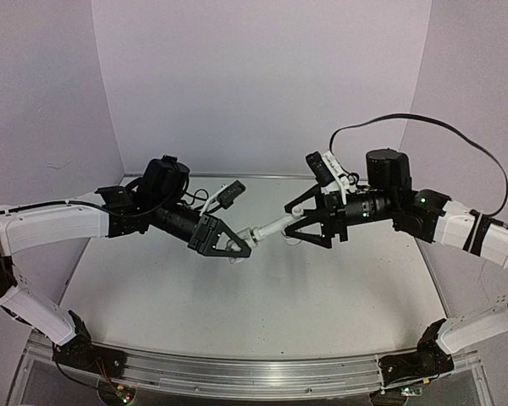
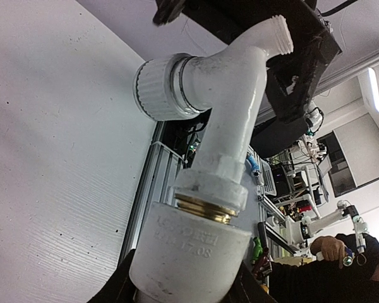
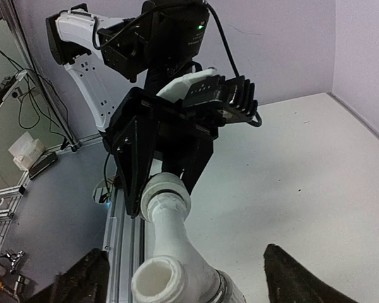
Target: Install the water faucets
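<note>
Tap (image 2: 230, 95) + elbow fitting (image 2: 189, 252) btwn L end effector (image 1: 240, 245), R end effector (image 1: 289, 225), above table (image 1: 262, 313)

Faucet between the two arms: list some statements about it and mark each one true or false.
1. The tap lies on the table. False: it is held in the air between the arms.
2. The left gripper has its jaws shut on the white fitting. True.
3. A brass-coloured ring shows where tap and fitting meet. True.
4. The knob has a black ridged rim. False: the rim is white.
5. The right gripper is far from the tap. False: its jaws stand apart on either side of it.
</note>
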Tool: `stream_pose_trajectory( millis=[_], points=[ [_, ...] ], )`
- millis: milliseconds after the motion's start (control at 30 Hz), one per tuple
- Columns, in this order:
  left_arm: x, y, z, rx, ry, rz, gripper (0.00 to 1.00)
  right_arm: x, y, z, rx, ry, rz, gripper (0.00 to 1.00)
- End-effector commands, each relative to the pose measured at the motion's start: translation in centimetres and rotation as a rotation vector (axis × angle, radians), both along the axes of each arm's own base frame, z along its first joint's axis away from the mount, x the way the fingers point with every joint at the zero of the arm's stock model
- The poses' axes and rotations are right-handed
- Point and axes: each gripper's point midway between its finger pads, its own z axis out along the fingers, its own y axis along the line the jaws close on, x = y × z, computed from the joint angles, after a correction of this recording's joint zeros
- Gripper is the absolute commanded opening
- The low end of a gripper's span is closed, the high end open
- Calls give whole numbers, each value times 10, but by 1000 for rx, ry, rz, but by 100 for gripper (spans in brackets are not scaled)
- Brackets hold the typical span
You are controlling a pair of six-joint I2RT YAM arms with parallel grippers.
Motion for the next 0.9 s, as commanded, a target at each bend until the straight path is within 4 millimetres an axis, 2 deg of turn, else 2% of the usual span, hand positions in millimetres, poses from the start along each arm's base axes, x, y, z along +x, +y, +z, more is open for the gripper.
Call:
stream_pose_trajectory(
  millis=[0,133,333,433,500,633,733,867],
  points=[
    [-4,-7,38,-94,-40,-54,0,-10,11,8,32,48,107,77],
    [-4,-7,40,-97,-44,-53,0,-9,14,3,24,69,126,68],
    [4,-9,39,-93,-95,-15,0,-10,18,8,44,116,149,47],
    [19,-11,40,-84,-188,49,0,-10,20,15,71,155,147,26],
    [31,-12,42,-72,-279,85,0,-10,21,20,89,182,139,19],
    [71,-10,54,-17,-524,233,0,-7,19,25,101,217,94,15],
    [110,-2,62,69,-761,367,0,6,19,26,107,262,5,1],
    [155,5,73,191,-1021,484,0,24,22,27,123,371,-95,0]
  ],
)
